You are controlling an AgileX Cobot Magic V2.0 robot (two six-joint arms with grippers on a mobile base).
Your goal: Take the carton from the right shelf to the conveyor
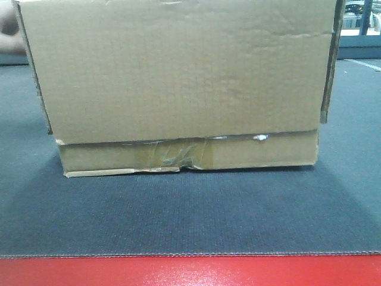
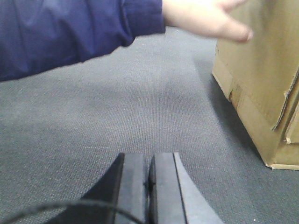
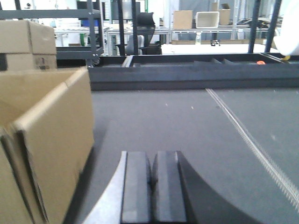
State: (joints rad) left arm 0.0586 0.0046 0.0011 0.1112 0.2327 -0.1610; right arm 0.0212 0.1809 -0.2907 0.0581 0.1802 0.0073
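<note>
Carton (image 1: 178, 71) sits on the belt (image 1: 190, 220)
Left gripper (image 2: 149, 179) and right gripper (image 3: 152, 179) flank it, jaws pressed together, holding nothing; a sleeved hand (image 2: 205, 18) reaches toward it

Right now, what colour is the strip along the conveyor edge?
Bright red strip, clearest in the front-facing view.

- Two thick black rubbery pads with rounded inner edges are seen on the left pincer (image 2: 149, 179).
- A thin dark cable (image 2: 56, 209) is seen curving beneath it.
- Matching black pads on pale grey flared fingers are shown on the right pincer (image 3: 152, 175).
</note>
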